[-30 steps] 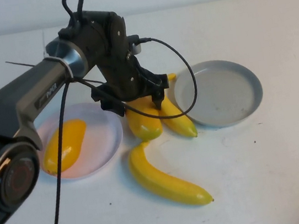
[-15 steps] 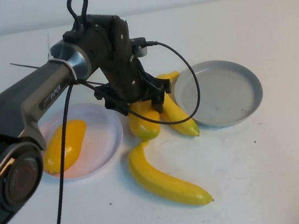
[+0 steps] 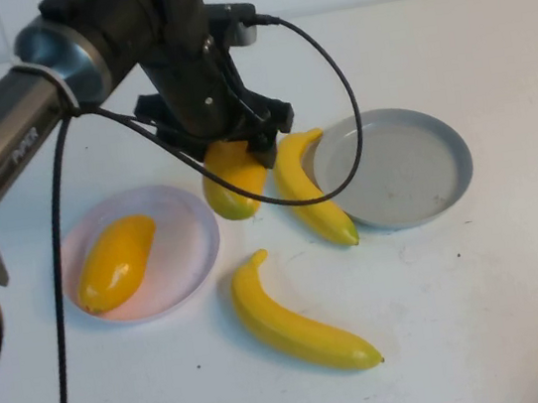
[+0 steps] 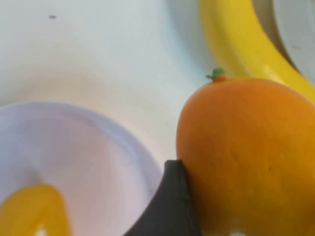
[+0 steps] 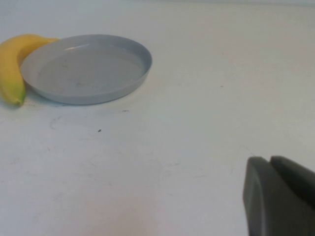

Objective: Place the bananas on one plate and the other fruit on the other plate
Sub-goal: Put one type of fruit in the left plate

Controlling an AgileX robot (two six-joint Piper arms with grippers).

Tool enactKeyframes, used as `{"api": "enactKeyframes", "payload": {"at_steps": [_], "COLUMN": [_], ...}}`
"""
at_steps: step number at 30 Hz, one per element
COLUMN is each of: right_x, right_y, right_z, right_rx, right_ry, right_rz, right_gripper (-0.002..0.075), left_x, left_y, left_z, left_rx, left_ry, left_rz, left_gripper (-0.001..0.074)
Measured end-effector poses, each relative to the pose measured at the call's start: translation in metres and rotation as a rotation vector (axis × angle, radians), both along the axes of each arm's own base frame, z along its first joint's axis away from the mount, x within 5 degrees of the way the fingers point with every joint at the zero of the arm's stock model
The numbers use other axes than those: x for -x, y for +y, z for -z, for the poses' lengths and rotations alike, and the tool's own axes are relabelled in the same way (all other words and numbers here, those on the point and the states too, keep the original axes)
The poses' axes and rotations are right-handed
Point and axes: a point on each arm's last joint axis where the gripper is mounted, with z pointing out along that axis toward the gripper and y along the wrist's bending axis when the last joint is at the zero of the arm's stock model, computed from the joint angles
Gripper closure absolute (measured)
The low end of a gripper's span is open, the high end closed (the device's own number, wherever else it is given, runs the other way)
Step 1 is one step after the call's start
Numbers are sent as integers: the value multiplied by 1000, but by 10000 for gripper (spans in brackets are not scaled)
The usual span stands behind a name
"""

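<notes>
Orange-yellow and glossy, a plump oval mango-like plastic fruit (image 3: pixel 233 177) hangs clear of the white bench (image 3: pixel 482 292), clenched in the fingers of the left gripper (image 3: pixel 234 158), between the round pale pink plate (image 3: pixel 189 223) and the slim curved yellow plastic banana (image 3: pixel 310 194) that lies against the rim of the round grey-blue plate (image 3: pixel 399 166). In the left wrist view the same fruit (image 4: pixel 248 155) fills the lower right of the frame, pressed against one dark finger (image 4: pixel 170 204), with the pink plate's rim (image 4: pixel 133 155) just beside it. A second mango-like fruit (image 3: pixel 115 262) lies on the pink plate; a larger yellow banana (image 3: pixel 294 318) lies on the bench nearer the robot, apart from both plates. The grey-blue plate is empty

The step in hand, as I judge it, is carrying the second fruit to the pink plate. The next move calls for a short travel toward the robot's left until the fruit is over bare plate beside the first one, then a lowering and release, low enough that the rounded fruit does not roll off the shallow rim. Both bananas are not yet plated

The right gripper (image 5: pixel 279 196) is parked low over bare bench well away from the grey-blue plate (image 5: pixel 86 69); its fingers are closed
</notes>
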Motion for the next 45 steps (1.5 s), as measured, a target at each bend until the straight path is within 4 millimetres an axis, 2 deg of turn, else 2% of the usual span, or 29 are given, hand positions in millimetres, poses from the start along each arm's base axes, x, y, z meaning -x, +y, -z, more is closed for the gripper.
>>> {"api": "enactKeyframes", "payload": {"at_steps": [3, 6, 15, 19, 27, 31, 36, 41, 43, 45], "right_x": [0, 0, 0, 0, 0, 0, 0, 0, 0, 0], "right_y": [0, 0, 0, 0, 0, 0, 0, 0, 0, 0], "right_z": [0, 0, 0, 0, 0, 0, 0, 0, 0, 0], "right_rx": [0, 0, 0, 0, 0, 0, 0, 0, 0, 0], "right_ry": [0, 0, 0, 0, 0, 0, 0, 0, 0, 0], "right_rz": [0, 0, 0, 0, 0, 0, 0, 0, 0, 0], "right_gripper": [743, 743, 743, 743, 743, 743, 743, 743, 743, 743], "left_x": [-2, -1, 21, 21, 15, 14, 15, 28, 43, 62], "left_y": [11, 27, 66, 68, 65, 65, 65, 69, 71, 78], "left_z": [-6, -2, 43, 60, 64, 66, 61, 36, 21, 4], "left_rx": [-32, -67, -209, -200, -169, -167, -156, -130, -103, -61], "left_ry": [-20, -6, 149, 128, 71, 68, 46, -25, -99, -182], "left_rz": [-16, -40, -77, -74, -72, -71, -71, -64, -48, -38], "left_gripper": [163, 163, 163, 163, 162, 91, 66, 77, 133, 228]}}
